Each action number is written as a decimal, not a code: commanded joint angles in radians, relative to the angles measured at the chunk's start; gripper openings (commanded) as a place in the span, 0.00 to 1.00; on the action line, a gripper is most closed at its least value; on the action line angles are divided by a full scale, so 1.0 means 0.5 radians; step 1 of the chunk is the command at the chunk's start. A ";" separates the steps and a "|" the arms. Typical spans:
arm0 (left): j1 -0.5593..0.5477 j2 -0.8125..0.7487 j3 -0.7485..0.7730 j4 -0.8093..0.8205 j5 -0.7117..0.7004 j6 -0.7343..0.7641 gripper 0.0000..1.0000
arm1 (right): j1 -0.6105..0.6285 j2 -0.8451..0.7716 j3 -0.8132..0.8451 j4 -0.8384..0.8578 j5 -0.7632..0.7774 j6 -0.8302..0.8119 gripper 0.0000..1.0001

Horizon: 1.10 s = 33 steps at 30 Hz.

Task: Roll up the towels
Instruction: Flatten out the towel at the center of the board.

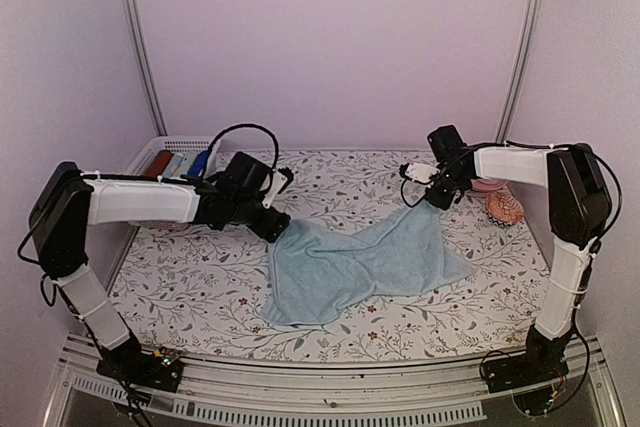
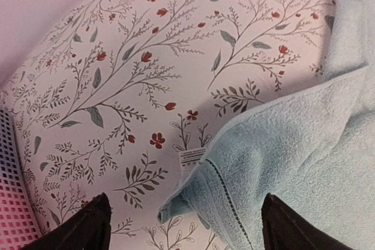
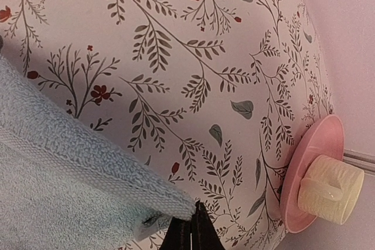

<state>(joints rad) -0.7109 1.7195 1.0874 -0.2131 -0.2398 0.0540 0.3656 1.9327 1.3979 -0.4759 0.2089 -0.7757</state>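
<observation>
The pale blue towel (image 1: 360,265) lies spread and rumpled across the middle of the table. My left gripper (image 1: 276,228) is open at the towel's far left corner. In the left wrist view that corner (image 2: 193,194), with its white label, lies between the gripper's (image 2: 184,209) wide-apart fingers (image 2: 91,223), and nothing is held. My right gripper (image 1: 437,203) is shut on the towel's far right corner, pinched at the fingertips in the right wrist view (image 3: 193,229), where the towel (image 3: 70,174) fills the lower left. The pink towel is not in view.
A white mesh basket (image 1: 150,152) at the back left holds a red roll (image 1: 158,163) and a dark blue roll (image 1: 198,162). A pink disc (image 3: 307,162) bearing a cream cylinder (image 3: 328,190) and a round orange bowl (image 1: 505,209) sit by the right wall.
</observation>
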 commanded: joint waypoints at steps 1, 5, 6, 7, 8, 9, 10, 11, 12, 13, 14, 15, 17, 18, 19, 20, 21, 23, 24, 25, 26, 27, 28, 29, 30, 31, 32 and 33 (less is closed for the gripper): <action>0.151 -0.163 -0.094 0.039 0.298 -0.014 0.90 | -0.013 0.043 -0.030 0.088 -0.020 0.073 0.03; 0.411 -0.276 -0.294 0.131 0.659 -0.136 0.84 | -0.015 0.079 -0.037 0.098 -0.021 0.088 0.03; 0.453 -0.298 -0.338 0.169 0.742 -0.166 0.83 | -0.012 0.078 -0.042 0.100 -0.026 0.088 0.03; 0.482 -0.316 -0.376 0.207 0.795 -0.188 0.81 | -0.013 0.077 -0.046 0.102 -0.032 0.091 0.03; 0.497 -0.326 -0.405 0.234 0.830 -0.200 0.81 | -0.013 0.077 -0.049 0.102 -0.034 0.093 0.04; 0.504 -0.331 -0.437 0.269 0.850 -0.205 0.81 | -0.013 0.071 -0.051 0.102 -0.036 0.094 0.04; 0.507 -0.330 -0.463 0.302 0.855 -0.206 0.81 | -0.013 0.064 -0.057 0.102 -0.043 0.097 0.04; 0.514 -0.318 -0.489 0.349 0.851 -0.199 0.81 | -0.013 0.055 -0.066 0.102 -0.052 0.099 0.04; 0.526 -0.294 -0.502 0.373 0.854 -0.198 0.80 | -0.013 0.049 -0.072 0.102 -0.063 0.100 0.04; 0.543 -0.255 -0.510 0.394 0.870 -0.199 0.79 | -0.013 0.038 -0.081 0.104 -0.068 0.103 0.04; 0.552 -0.229 -0.517 0.429 0.911 -0.197 0.77 | -0.013 0.028 -0.087 0.105 -0.075 0.103 0.04; 0.561 -0.205 -0.530 0.470 0.958 -0.196 0.76 | -0.013 0.021 -0.096 0.107 -0.080 0.103 0.04; 0.573 -0.147 -0.533 0.517 1.007 -0.192 0.71 | -0.013 0.008 -0.109 0.111 -0.092 0.106 0.04; 0.576 -0.121 -0.524 0.525 1.015 -0.191 0.69 | -0.012 0.004 -0.115 0.112 -0.100 0.108 0.04; 0.582 -0.096 -0.517 0.537 1.012 -0.189 0.68 | -0.013 0.001 -0.119 0.110 -0.106 0.112 0.03; 0.588 -0.074 -0.506 0.547 1.036 -0.192 0.67 | -0.013 0.000 -0.123 0.111 -0.116 0.117 0.04; 0.597 -0.054 -0.495 0.554 1.059 -0.194 0.66 | -0.012 0.000 -0.126 0.111 -0.119 0.120 0.04; 0.604 -0.021 -0.471 0.561 1.052 -0.197 0.66 | -0.013 0.000 -0.127 0.113 -0.123 0.122 0.04; 0.614 -0.006 -0.455 0.556 1.040 -0.202 0.63 | -0.013 0.000 -0.127 0.111 -0.126 0.124 0.03; 0.615 0.013 -0.440 0.552 1.043 -0.203 0.62 | -0.013 -0.004 -0.128 0.110 -0.131 0.125 0.03; 0.618 0.027 -0.431 0.554 1.053 -0.203 0.62 | -0.012 -0.008 -0.130 0.111 -0.139 0.127 0.03; 0.619 0.042 -0.423 0.558 1.059 -0.200 0.59 | -0.013 -0.013 -0.132 0.111 -0.143 0.128 0.04; 0.618 0.059 -0.409 0.552 1.062 -0.199 0.57 | -0.013 -0.015 -0.134 0.111 -0.147 0.131 0.03; 0.623 0.074 -0.390 0.544 1.073 -0.193 0.56 | -0.013 -0.018 -0.135 0.111 -0.153 0.131 0.03; 0.624 0.088 -0.375 0.542 1.079 -0.190 0.56 | -0.013 -0.020 -0.138 0.110 -0.156 0.131 0.03; 0.624 0.101 -0.366 0.543 1.082 -0.184 0.55 | -0.013 -0.020 -0.138 0.110 -0.157 0.133 0.03; 0.627 0.109 -0.357 0.545 1.081 -0.180 0.55 | -0.012 -0.018 -0.138 0.110 -0.159 0.134 0.03; 0.627 0.120 -0.349 0.548 1.083 -0.176 0.55 | -0.012 -0.018 -0.138 0.108 -0.161 0.134 0.03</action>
<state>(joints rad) -0.4126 1.7557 0.8764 0.0330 0.2798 -0.0425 0.3653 1.9537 1.3380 -0.4320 0.1471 -0.7238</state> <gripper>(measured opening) 0.556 0.037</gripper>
